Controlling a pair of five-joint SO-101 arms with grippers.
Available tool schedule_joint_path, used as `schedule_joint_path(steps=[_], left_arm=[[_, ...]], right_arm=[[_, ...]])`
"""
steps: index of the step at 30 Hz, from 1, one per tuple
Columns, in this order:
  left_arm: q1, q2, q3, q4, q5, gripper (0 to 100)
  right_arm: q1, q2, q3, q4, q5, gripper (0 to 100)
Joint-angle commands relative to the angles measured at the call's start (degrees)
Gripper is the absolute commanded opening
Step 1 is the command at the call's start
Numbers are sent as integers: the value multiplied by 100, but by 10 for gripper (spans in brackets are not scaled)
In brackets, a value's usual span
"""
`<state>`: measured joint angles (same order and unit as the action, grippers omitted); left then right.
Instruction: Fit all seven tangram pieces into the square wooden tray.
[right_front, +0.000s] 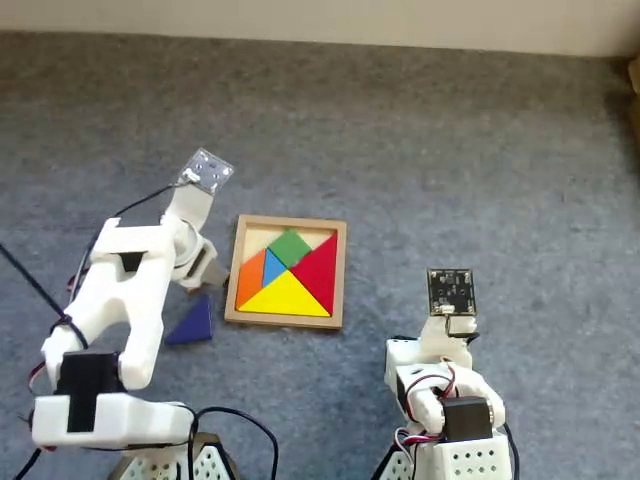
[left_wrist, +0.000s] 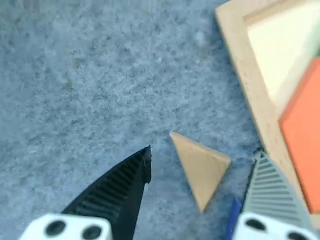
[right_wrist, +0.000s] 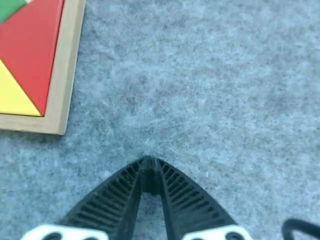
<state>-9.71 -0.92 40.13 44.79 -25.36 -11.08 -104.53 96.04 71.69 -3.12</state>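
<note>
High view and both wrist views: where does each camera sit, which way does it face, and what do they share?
High view: fixed overhead, looking down on the tray and both arms.
Left wrist view: on the left arm, looking down past the open left gripper at a tan triangle.
Right wrist view: on the right arm, looking down past the shut right gripper at carpet.
Shared: all three show the tray.

The table (right_front: 450, 150) is mottled blue-grey. The tray (right_front: 290, 220) is pale wood. In it are a green square (right_front: 291, 247), a red triangle (right_front: 318, 270), a yellow triangle (right_front: 285, 297), an orange piece (right_front: 250, 280) and a light blue triangle (right_front: 273, 266). Outside it are a dark blue triangle (right_front: 193, 323) and a tan triangle (left_wrist: 202, 167) (bare, unpainted wood). The left tool (left_wrist: 204, 153) pairs a black ribbed finger (left_wrist: 120, 190) with a grey one (left_wrist: 272, 190). The right tool (right_wrist: 149, 162) is black and ribbed.
</note>
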Motion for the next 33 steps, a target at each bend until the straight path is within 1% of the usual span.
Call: schedule_joint_path(steps=[1, 4, 7, 12, 16, 24, 27, 30, 33], left_arm=[[119, 303, -514, 26, 220, 295], [110, 699, -1042, 642, 264, 294], [57, 1015, -1429, 1002, 273, 293], [57, 1165, -1569, 1073, 264, 198], [66, 1165, -1569, 1073, 264, 171], [48, 1015, -1569, 1081, 264, 171], [40, 787, -1613, 1398, 255, 177], [57, 532, -1613, 1767, 53, 226], [-31, 418, -1578, 1855, 0, 258]], right_arm=[[22, -110, 813, 31, 62, 12], [22, -110, 813, 31, 62, 12], [22, -110, 813, 31, 62, 12], [22, -110, 813, 31, 62, 12], [22, -110, 813, 31, 62, 12], [22, -110, 813, 31, 62, 12], [22, -110, 813, 31, 62, 12], [22, -110, 813, 31, 62, 12], [22, -110, 813, 31, 62, 12]])
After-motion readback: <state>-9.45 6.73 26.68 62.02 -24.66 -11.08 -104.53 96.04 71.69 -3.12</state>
